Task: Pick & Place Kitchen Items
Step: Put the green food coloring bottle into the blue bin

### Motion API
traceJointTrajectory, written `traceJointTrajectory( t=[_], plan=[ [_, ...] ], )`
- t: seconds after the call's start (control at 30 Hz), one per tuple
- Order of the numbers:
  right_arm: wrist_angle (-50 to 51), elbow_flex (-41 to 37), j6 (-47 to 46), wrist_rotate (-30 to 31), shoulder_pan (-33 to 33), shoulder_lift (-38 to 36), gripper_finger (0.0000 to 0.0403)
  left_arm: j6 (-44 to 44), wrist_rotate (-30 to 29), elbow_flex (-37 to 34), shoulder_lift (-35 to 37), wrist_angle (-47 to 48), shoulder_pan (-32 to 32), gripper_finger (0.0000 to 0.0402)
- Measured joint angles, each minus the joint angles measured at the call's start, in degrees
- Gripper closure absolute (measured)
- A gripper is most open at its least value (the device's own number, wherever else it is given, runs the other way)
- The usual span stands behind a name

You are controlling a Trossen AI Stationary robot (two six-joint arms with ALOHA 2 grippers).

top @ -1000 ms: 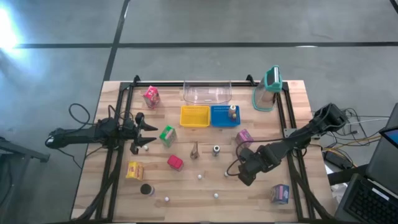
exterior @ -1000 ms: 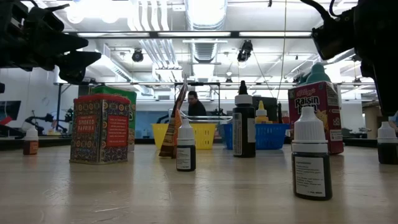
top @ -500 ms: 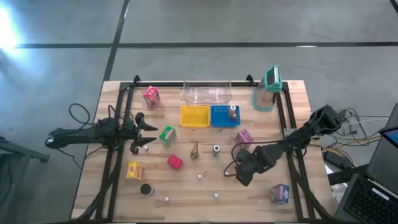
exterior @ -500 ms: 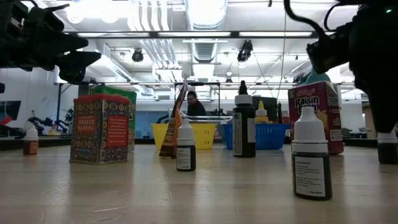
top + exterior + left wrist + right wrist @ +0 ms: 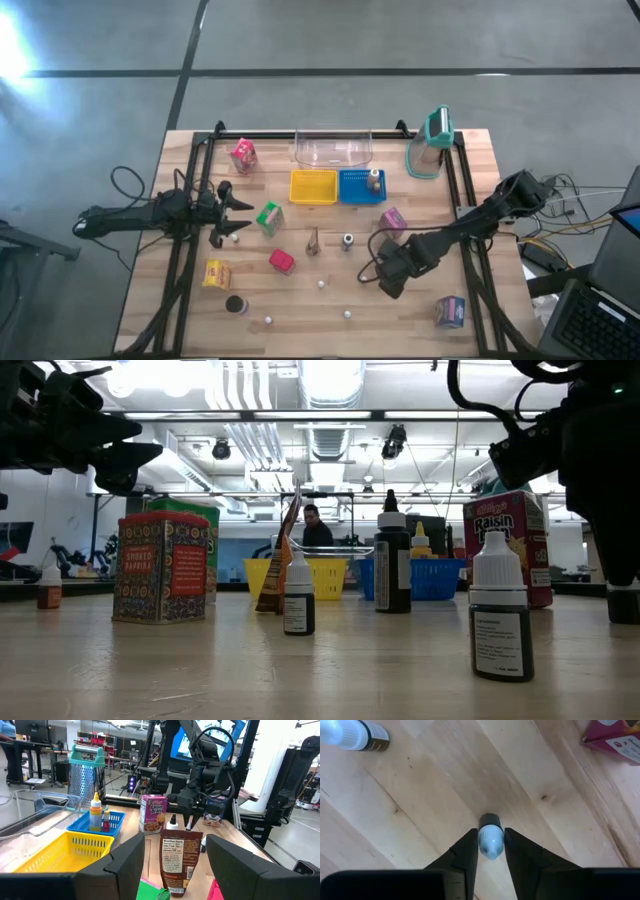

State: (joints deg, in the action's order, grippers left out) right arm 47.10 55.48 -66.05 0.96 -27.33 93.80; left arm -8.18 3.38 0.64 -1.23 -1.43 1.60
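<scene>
White-capped, 1 small dropper bottle (image 5: 490, 836) stands on our worktop (image 5: 300, 300), our right tool (image 5: 490, 851) closing around it; our left tool (image 5: 238, 215) waits left, fingers apart.

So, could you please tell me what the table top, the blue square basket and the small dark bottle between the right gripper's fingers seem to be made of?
The table top looks like pale, matte wood: plank seams, grain and a knot show. The blue square basket seems moulded plastic, judging by its slotted walls and even colour. The small dark bottle with a white cap, between the right gripper fingers, is probably plastic, though glass cannot be ruled out.
</scene>
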Motion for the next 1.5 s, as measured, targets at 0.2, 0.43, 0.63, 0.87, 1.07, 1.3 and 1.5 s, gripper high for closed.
traceJointTrajectory(
  t=[0.2,0.43,0.63,0.87,1.07,1.3,1.5],
  plan=[
    [0.01,-0.04,0.31,-0.39,0.00,-0.07,0.0339,0.00,0.00,0.00,0.01,0.02,0.00,0.0183],
    [0.03,0.15,0.93,-0.97,0.00,-0.06,0.0331,0.00,0.00,0.00,0.00,0.04,-0.02,0.0183],
    [-0.03,1.20,2.77,-1.26,0.43,-0.04,0.0338,0.00,0.00,0.00,0.02,0.07,-0.02,0.0183],
    [0.62,5.03,6.42,-1.17,2.18,-0.04,0.0340,0.00,0.00,0.00,0.01,0.11,0.00,0.0183],
    [2.13,9.79,11.32,-0.95,3.95,-0.04,0.0337,0.00,0.00,0.00,0.00,0.11,0.00,0.0183],
    [8.57,15.54,15.50,1.11,5.83,-0.04,0.0341,0.01,0.00,0.00,0.02,0.11,-0.01,0.0183],
    [14.03,19.87,18.63,3.66,7.81,-0.04,0.0336,0.00,0.00,0.00,0.02,0.13,-0.01,0.0183]
  ],
)
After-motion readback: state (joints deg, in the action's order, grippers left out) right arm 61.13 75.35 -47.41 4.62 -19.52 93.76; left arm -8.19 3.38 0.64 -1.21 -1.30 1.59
